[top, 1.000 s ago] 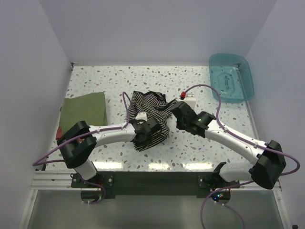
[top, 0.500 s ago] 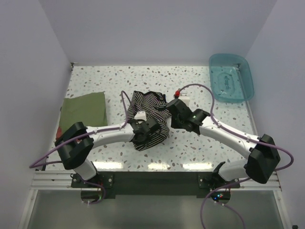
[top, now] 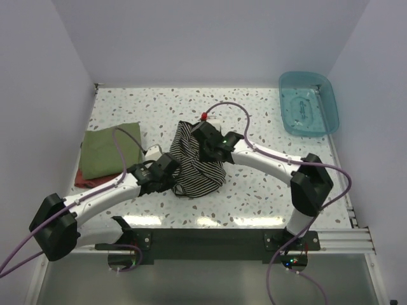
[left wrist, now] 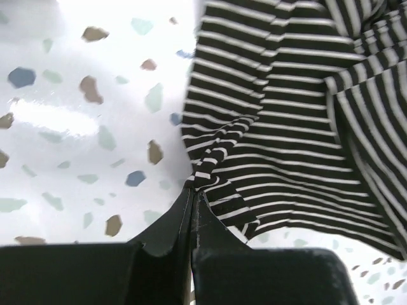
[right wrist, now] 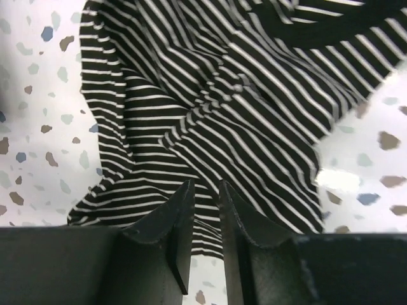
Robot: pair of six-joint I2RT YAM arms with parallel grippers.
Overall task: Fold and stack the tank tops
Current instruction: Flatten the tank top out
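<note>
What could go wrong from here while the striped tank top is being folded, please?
1. The left jaws pinch only a thin ridge at the edge of the striped tank top, so it might slip free when pulled.
2. The top lies bunched, so creases may get folded in.
3. The left arm's purple cable loops above the folded olive tank top and could drag it.

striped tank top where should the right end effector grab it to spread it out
Probably the striped tank top by its right edge, opposite the fold that the left end effector pinches. Come from the right, low over the table: the middle is bunched, but that border lies free on bare surface.
</note>
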